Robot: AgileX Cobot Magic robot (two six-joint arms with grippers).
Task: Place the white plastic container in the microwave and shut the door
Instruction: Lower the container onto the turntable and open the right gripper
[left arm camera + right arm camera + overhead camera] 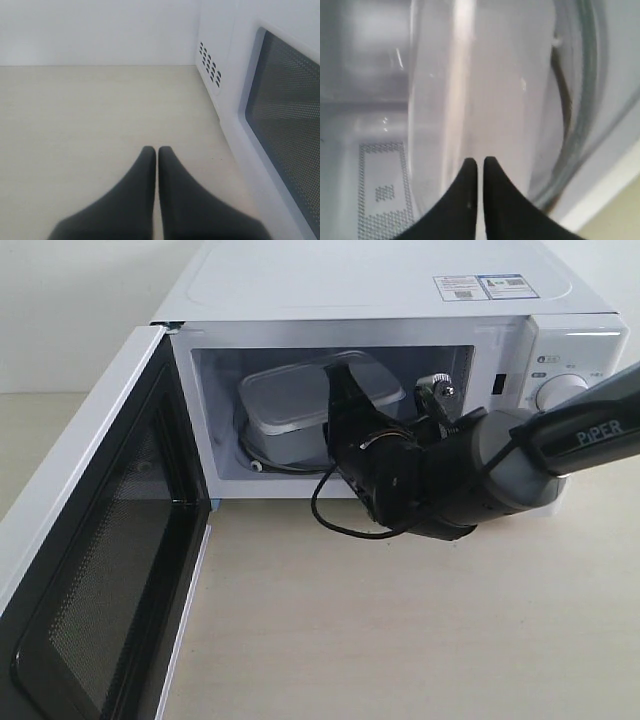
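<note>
The microwave (400, 290) stands on a pale table (400, 620) with its door (110, 570) swung wide open to the left of the exterior view, the dark mesh window facing inward. The container (290, 400) is inside the cavity, toward the left and back, sitting tilted with its lid angled toward the opening. The curved edge of the turntable (268, 462) shows beneath it. The right gripper (480, 162) reaches in through the opening from the right, its wrist turned and its dark fingers (345, 380) overlapping the container's right end. In the right wrist view those fingers are drawn nearly together, with only a sliver of light between the tips, and the container's translucent side fills the view just ahead of them. They do not pinch its rim. A black cable (325, 515) loops below the wrist, just above the table in front of the cavity. The left gripper (156, 150) is clenched, with nothing between its fingers. It hangs over bare table beside the door's outer face, and it is out of sight in the exterior view.
</note>
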